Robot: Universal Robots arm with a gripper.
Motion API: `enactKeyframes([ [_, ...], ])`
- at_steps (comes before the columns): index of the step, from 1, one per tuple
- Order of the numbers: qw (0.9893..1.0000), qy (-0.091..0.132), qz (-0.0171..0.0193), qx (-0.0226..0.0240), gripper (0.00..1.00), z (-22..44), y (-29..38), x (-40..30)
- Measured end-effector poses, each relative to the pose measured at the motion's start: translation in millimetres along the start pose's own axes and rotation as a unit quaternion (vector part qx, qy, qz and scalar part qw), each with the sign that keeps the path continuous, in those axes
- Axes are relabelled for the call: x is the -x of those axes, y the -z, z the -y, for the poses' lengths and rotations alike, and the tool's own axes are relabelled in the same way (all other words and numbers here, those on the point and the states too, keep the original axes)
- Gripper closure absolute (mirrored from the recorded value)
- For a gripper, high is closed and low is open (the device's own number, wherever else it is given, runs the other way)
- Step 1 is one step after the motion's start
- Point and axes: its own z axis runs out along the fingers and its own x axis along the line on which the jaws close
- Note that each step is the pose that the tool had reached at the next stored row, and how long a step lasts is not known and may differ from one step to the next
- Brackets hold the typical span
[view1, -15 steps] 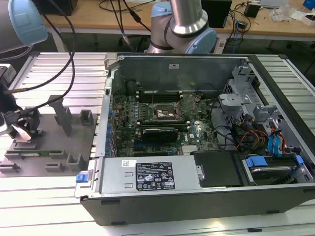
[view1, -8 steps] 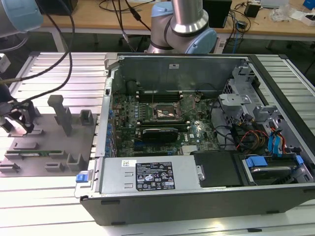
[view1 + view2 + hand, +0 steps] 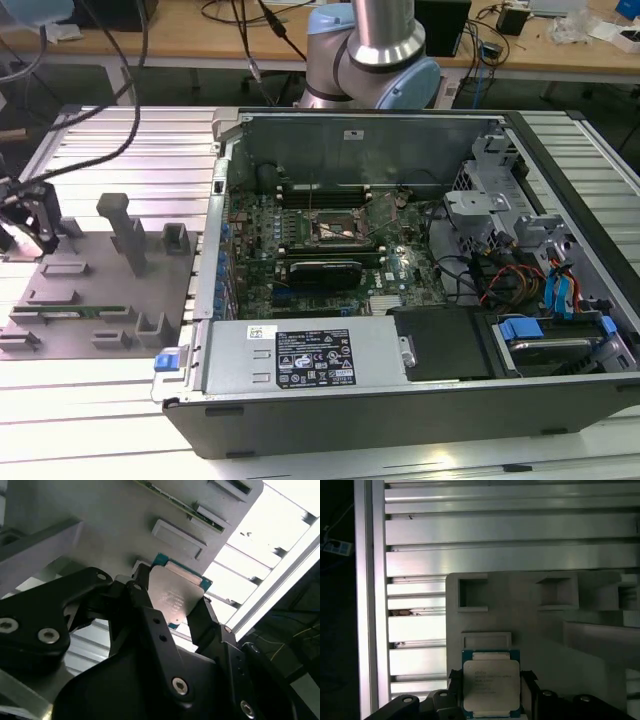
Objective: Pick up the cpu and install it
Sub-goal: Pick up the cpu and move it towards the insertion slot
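1. The cpu (image 3: 491, 687) sat squarely between the two black fingers of the gripper (image 3: 491, 677). Its silver lid faced the camera in both wrist views, with a thin rim of green board showing around it.
2. The gripper (image 3: 172, 592) was drawn in narrow, with a finger against each of two opposite edges of the cpu (image 3: 175, 597), so it looked to be gripping the chip.
3. The chip is close to square, so it had no real long axis. The fingers bore on its sides, not on its lid.
4. In the exterior view the gripper (image 3: 30, 225) hung over the grey fixture tray (image 3: 100, 300) at that view's left.
5. The open processor socket (image 3: 340, 228) lay well apart toward that view's right, on the motherboard inside the open computer case (image 3: 400, 400).
6. A green memory stick (image 3: 70, 312) lay in its slot on the tray, apart from the gripper.
7. The cpu's underside was hidden, and the gripper body covered its near edge. The cpu hung clear of the tray.
8. In the exterior view the frame edge cut off part of the gripper.
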Motion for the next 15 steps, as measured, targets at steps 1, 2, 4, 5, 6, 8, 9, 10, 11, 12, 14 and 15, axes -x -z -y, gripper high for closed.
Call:
enactKeyframes([
  [1, 1.0, 0.0, 0.0, 0.0, 0.45, -0.4, 4.6, 0.1],
  [2, 1.0, 0.0, 0.0, 0.0, 0.45, -1.1, 12.4, 0.4],
  [4, 1.0, 0.0, 0.0, 0.0, 0.45, -1.7, 21.0, 0.6],
  [5, 1.0, 0.0, 0.0, 0.0, 0.45, -2.1, 26.5, 0.7],
  [6, 1.0, 0.0, 0.0, 0.0, 0.45, -2.4, 30.8, 0.8],
  [8, 1.0, 0.0, 0.0001, 0.0, 0.45, -3.1, 39.4, 1.1],
  [9, 1.0, 0.0, 0.0001, 0.0, 0.45, -3.5, 45.1, 1.2],
  [10, 1.0, 0.0, 0.0001, 0.0, 0.45, -3.8, 49.5, 1.3],
  [11, 1.0, 0.0, 0.0001, 0.0, 0.45, -4.3, 55.6, 1.5],
  [12, 1.0, 0.0, 0.0002, 0.0, 0.45, -4.6, 59.5, 1.6],
  [14, 1.0, 0.0, 0.0002, 0.0, 0.45, -5.2, 67.2, 1.8],
  [15, 1.0, 0.0, 0.0002, 0.0, 0.45, -5.5, 71.4, 1.9],
])
